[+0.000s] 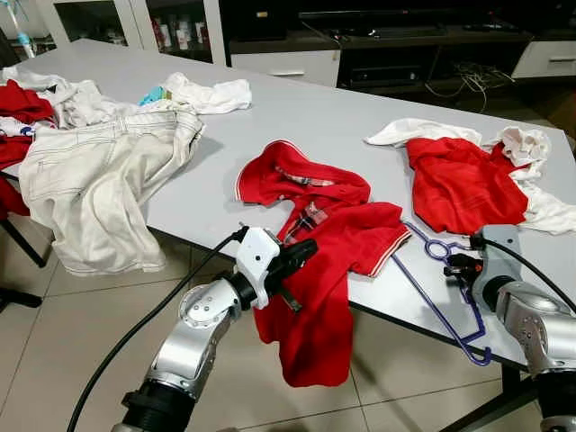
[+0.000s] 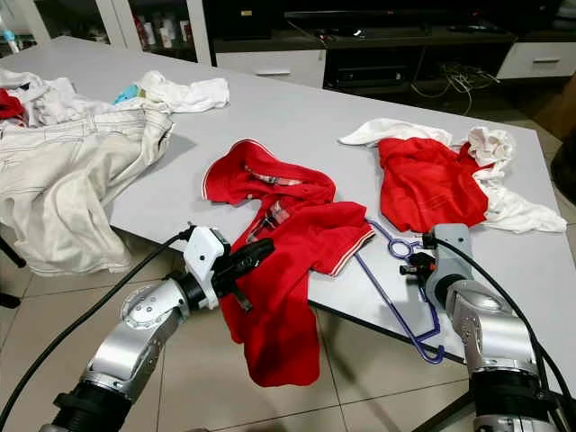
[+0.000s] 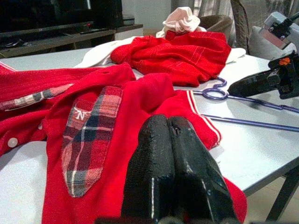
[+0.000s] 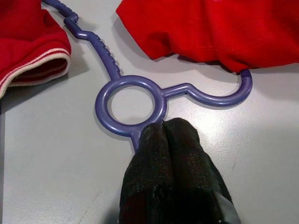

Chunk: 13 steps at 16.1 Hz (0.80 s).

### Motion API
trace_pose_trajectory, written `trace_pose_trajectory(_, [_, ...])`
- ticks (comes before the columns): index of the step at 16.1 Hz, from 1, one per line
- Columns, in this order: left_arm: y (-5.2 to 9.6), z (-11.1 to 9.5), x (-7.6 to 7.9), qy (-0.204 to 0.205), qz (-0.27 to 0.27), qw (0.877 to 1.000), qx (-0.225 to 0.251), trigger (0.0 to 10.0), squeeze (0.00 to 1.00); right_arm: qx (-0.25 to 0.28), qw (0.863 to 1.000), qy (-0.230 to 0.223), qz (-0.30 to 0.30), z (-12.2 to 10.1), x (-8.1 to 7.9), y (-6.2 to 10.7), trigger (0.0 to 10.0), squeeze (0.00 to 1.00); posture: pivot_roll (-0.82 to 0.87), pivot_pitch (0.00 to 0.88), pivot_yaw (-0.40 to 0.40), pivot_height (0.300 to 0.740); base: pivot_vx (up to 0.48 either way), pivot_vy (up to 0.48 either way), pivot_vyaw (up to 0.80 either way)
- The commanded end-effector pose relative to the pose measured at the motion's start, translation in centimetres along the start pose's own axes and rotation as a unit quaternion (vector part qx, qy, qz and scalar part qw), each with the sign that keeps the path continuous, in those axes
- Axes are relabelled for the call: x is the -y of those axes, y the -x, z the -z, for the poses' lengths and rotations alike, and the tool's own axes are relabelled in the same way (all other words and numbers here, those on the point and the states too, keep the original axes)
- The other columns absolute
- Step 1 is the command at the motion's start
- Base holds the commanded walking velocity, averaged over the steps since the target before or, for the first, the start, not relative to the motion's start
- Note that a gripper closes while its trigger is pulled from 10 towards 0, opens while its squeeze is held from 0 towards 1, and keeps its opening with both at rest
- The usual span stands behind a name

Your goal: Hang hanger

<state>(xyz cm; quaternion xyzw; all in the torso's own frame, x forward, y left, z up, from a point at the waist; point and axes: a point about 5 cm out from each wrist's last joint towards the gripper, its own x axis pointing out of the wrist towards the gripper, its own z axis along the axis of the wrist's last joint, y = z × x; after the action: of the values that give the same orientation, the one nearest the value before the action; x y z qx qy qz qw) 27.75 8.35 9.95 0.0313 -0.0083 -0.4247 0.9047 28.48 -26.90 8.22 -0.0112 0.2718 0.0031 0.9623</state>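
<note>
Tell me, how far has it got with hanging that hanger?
Barely begun. In hand: nothing yet; the right pincer is shut just above the purple hanger, which lies flat on the grey table, one end under the red shirt. The left pincer is shut beside that shirt. Left: lifting the hanger and hanging it up.

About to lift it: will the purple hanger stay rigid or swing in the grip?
The purple hanger looks like thin moulded plastic, so probably light and fairly stiff. The right gripper hovers over it just below the ring, off-centre, so the long arms may swing if gripped there. One arm lies under the red shirt, which could drag.
</note>
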Motion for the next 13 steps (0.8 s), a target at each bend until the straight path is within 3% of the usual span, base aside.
trace_pose_trajectory(1, [-0.01, -0.06, 0.10, -0.006, 0.004, 1.000, -0.001, 10.0, 0.00, -0.027, 1.000, -0.001, 0.006, 1.07, 0.43, 0.18, 10.0, 0.00, -0.13, 0.000, -0.004, 0.740, 0.000, 0.000, 0.00])
trace_pose_trajectory(13, [-0.01, -0.06, 0.11, -0.006, 0.004, 1.000, -0.001, 10.0, 0.00, -0.028, 1.000, -0.003, 0.004, 1.17, 0.48, 0.33, 10.0, 0.00, -0.13, 0.000, -0.004, 0.740, 0.000, 0.000, 0.00])
